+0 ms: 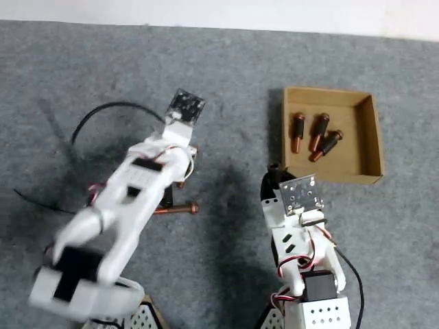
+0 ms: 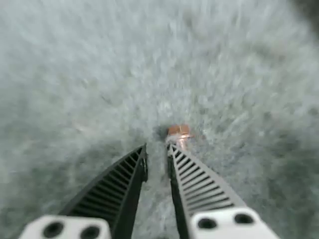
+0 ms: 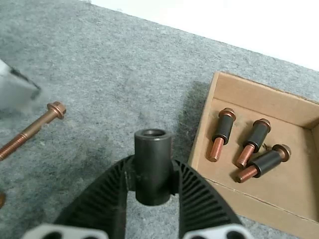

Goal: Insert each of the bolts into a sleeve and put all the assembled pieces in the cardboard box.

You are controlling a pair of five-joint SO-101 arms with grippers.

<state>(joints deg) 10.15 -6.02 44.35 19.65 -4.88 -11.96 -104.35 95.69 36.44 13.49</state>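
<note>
My right gripper [image 3: 152, 172] is shut on a black sleeve [image 3: 152, 149], held upright with its open bore up, just beside the cardboard box [image 3: 279, 102]. Three assembled pieces [image 3: 253, 149] lie in the box [image 1: 366, 137]. A loose copper bolt [image 1: 177, 209] lies flat on the grey mat; its head [image 3: 56, 108] faces the sleeve. My left gripper [image 2: 157, 150] hovers low over the mat with its fingers a narrow gap apart and nothing between them. A copper bolt head [image 2: 178, 131] sits just past one fingertip. In the high view the left gripper [image 1: 182, 175] is above the loose bolt.
Black cables [image 1: 103, 108] loop over the mat behind the left arm. The right arm [image 1: 302, 240] stands at the front right, close to the box's near corner. Open grey mat [image 1: 233, 75] stretches between the arms and toward the back edge.
</note>
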